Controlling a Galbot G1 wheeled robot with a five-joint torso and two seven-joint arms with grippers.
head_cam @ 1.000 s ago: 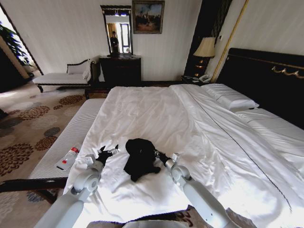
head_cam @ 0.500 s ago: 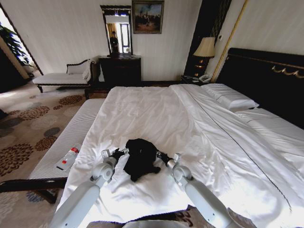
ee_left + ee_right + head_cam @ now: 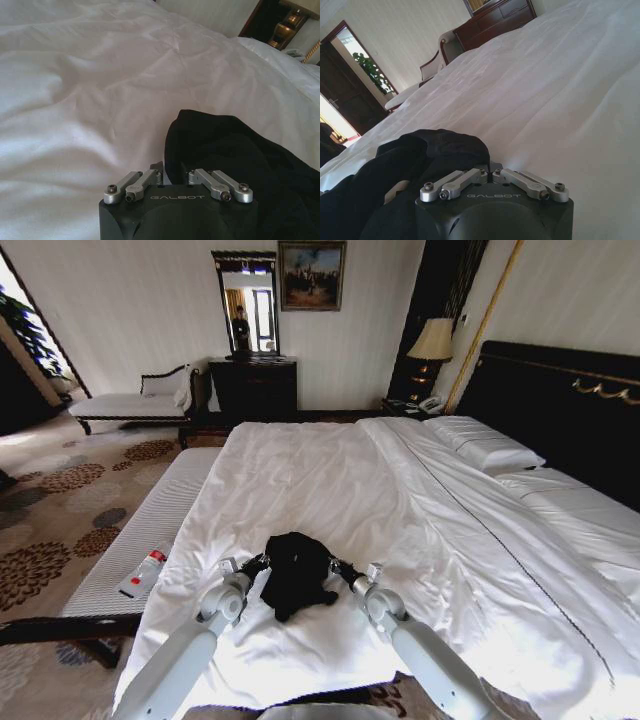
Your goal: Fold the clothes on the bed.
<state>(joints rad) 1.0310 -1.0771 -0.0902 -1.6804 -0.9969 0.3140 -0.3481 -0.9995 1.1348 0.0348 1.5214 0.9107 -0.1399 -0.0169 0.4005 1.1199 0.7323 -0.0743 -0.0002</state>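
Shirt (image 3: 296, 572) lies bunched, lower centre of frame, on the near part of the bed (image 3: 420, 510). My left gripper (image 3: 254, 565) and right gripper (image 3: 338, 569) flank it, touching its edges; finger state: left cannot tell, right shut. Step: first grasp. Next: pinch opposite edges, spread flat.

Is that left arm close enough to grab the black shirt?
Probably yes. The left gripper sits right at the crumpled black T-shirt's edge on the white bed, with nothing between them. The right gripper is at the opposite edge.
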